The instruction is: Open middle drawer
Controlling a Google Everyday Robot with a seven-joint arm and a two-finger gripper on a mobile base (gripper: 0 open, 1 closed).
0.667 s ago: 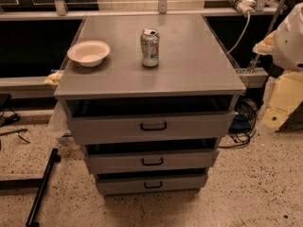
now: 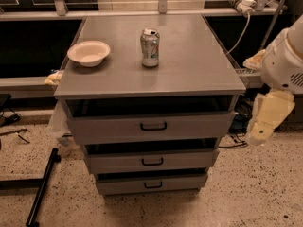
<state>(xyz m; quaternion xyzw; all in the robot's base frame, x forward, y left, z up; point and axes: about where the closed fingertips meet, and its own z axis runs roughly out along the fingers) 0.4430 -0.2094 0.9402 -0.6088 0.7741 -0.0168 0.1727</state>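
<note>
While end effector [image 2: 260, 134] hangs right of cabinet [image 2: 194, 67], bowl [image 2: 88, 52], can [image 2: 150, 48] sit atop.

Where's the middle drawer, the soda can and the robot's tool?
Middle drawer [image 2: 152, 161]: camera view, on its black handle.
Soda can [image 2: 150, 48]: camera view, on its label.
Tool [image 2: 259, 132]: camera view, at the far right, on its pale lower end.
</note>
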